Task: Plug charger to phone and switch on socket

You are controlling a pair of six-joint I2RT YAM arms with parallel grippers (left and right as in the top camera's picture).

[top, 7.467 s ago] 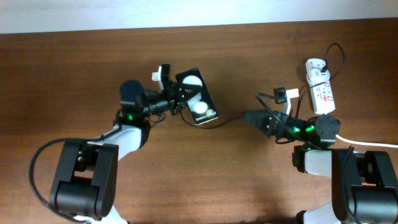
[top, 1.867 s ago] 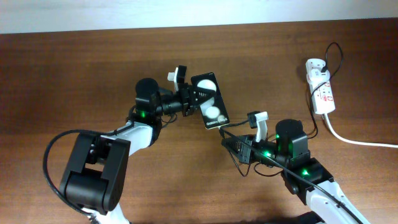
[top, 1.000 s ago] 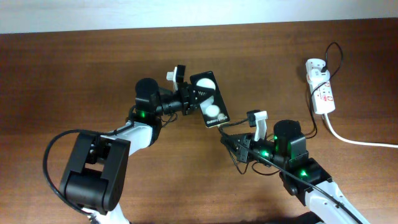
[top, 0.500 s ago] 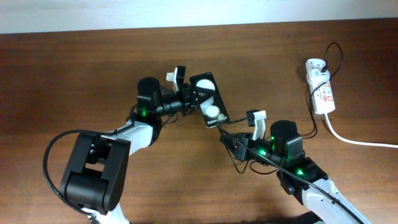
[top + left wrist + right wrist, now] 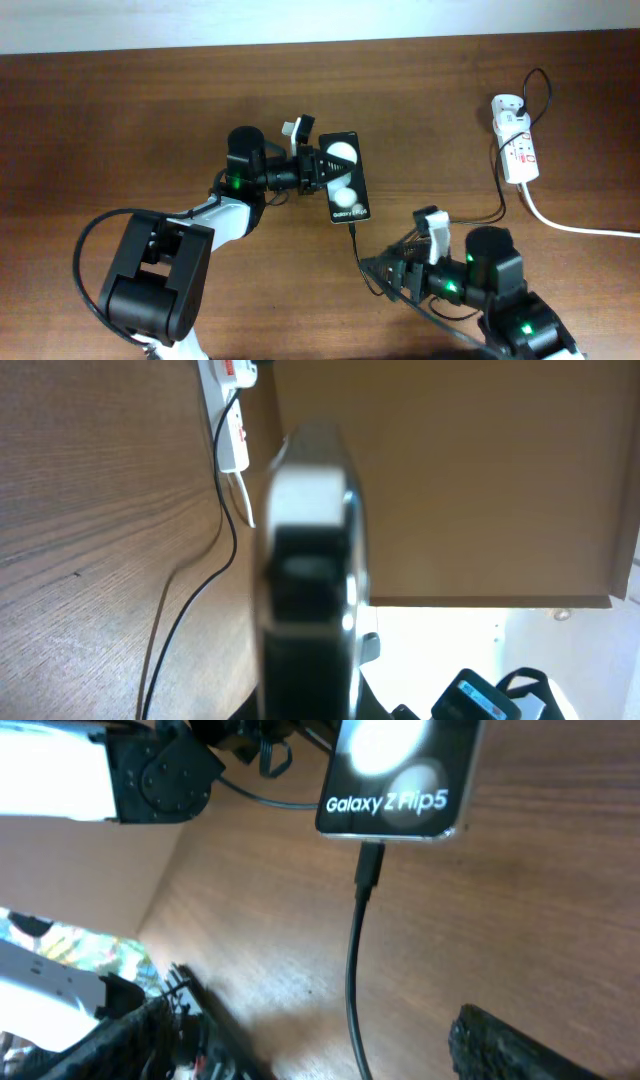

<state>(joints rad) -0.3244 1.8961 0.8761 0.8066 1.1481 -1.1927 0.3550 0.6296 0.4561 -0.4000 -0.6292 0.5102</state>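
My left gripper (image 5: pixel 316 170) is shut on the phone (image 5: pixel 345 181), a black rectangle with two white discs, and holds it near the table's middle. The phone shows edge-on in the left wrist view (image 5: pixel 305 510). The charger's black plug (image 5: pixel 370 862) sits in the phone's end below the white text (image 5: pixel 396 802). Its thin cable (image 5: pixel 356 250) runs down between the fingers of my right gripper (image 5: pixel 388 277), which is open and apart from it (image 5: pixel 340 1055). The socket (image 5: pixel 518 146), a white power strip with red-marked switches, lies at the far right, with the white adapter (image 5: pixel 505 105) plugged in.
The strip's thick white cord (image 5: pixel 585 229) runs off the right edge. The black cable (image 5: pixel 500 212) loops over the wood between the right arm and the strip. The strip also shows in the left wrist view (image 5: pixel 230 420).
My right gripper has let go of the plug and drawn back down and to the right. The plug now stays in the phone's end. The left gripper has turned the phone slightly.
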